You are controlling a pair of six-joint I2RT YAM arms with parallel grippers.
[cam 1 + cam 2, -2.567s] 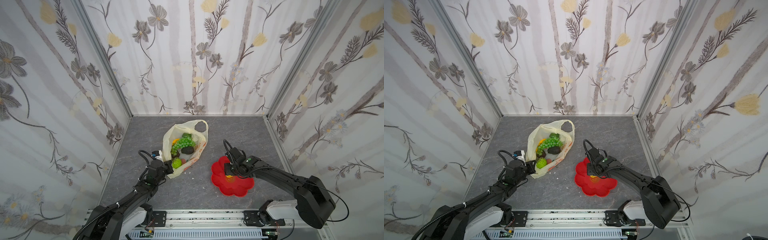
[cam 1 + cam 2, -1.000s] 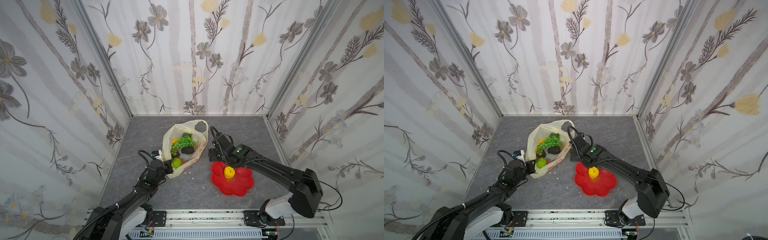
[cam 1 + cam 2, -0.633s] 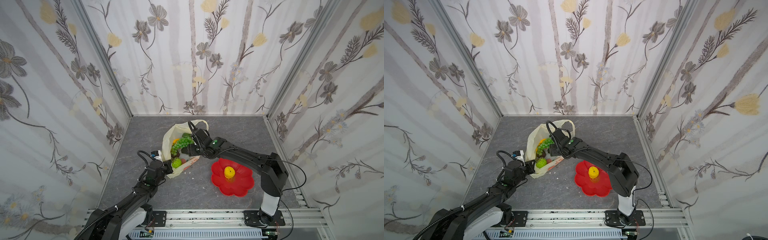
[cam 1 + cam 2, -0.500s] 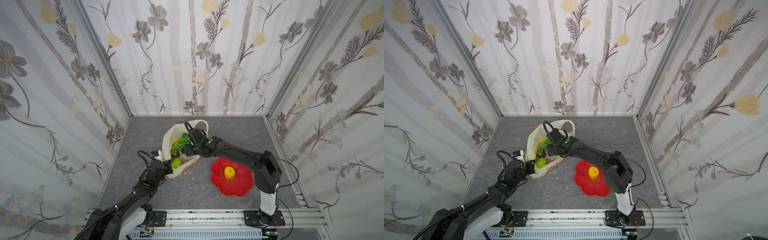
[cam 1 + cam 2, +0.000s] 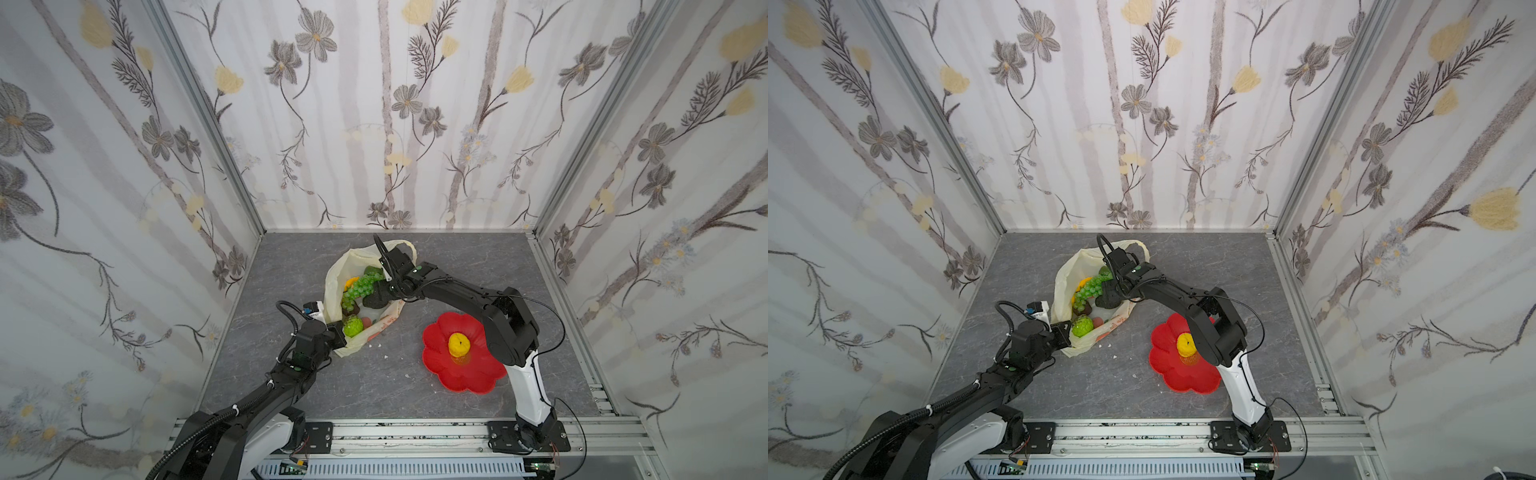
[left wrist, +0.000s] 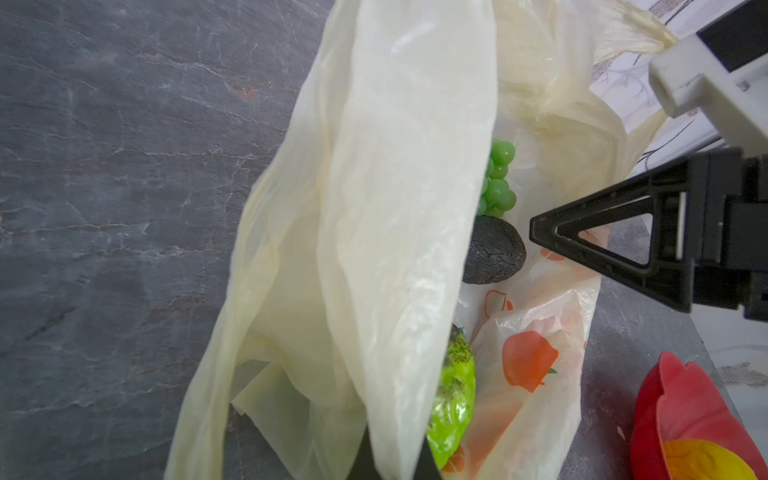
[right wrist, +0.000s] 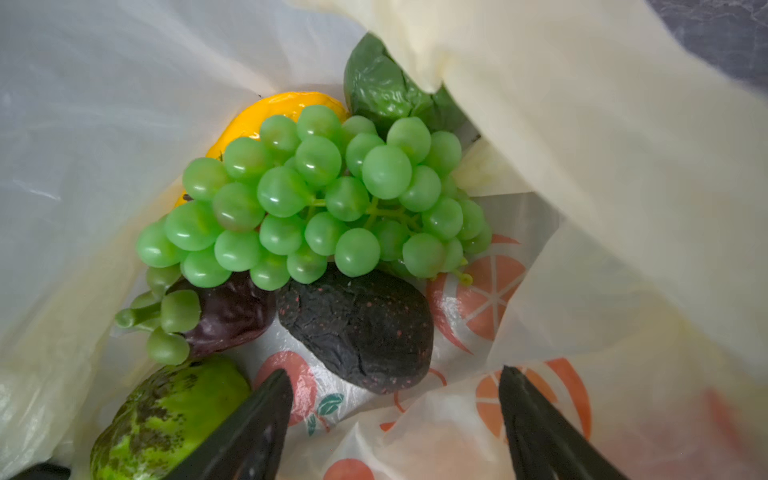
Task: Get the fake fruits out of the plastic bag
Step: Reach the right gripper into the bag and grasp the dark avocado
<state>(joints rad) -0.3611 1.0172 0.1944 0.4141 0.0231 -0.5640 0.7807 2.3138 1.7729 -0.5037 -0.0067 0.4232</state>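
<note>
Right wrist view: my right claw (image 7: 394, 372) is standing wide inside the bag (image 7: 623, 166), empty, with the avocado (image 7: 357, 332) just ahead, touching the grapes (image 7: 316, 199). My left claw (image 5: 337, 333) is clamping the bag's edge. In both top views, the bag is lying at ten o'clock from the plate (image 5: 469, 382).

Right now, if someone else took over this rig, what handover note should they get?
Left gripper: shut on the near end of the plastic bag, holding it in place.
Right gripper: open, inside the bag mouth, tips either side of the dark avocado, not gripping.
In the bag: green grape bunch, the avocado, a yellow-orange fruit, a dark green piece, a dark purple fruit and a bumpy green ball.
Done: one yellow fruit sits on the red flower-shaped plate.
Left: every fruit in the bag; the avocado looks like the next pick.
</note>
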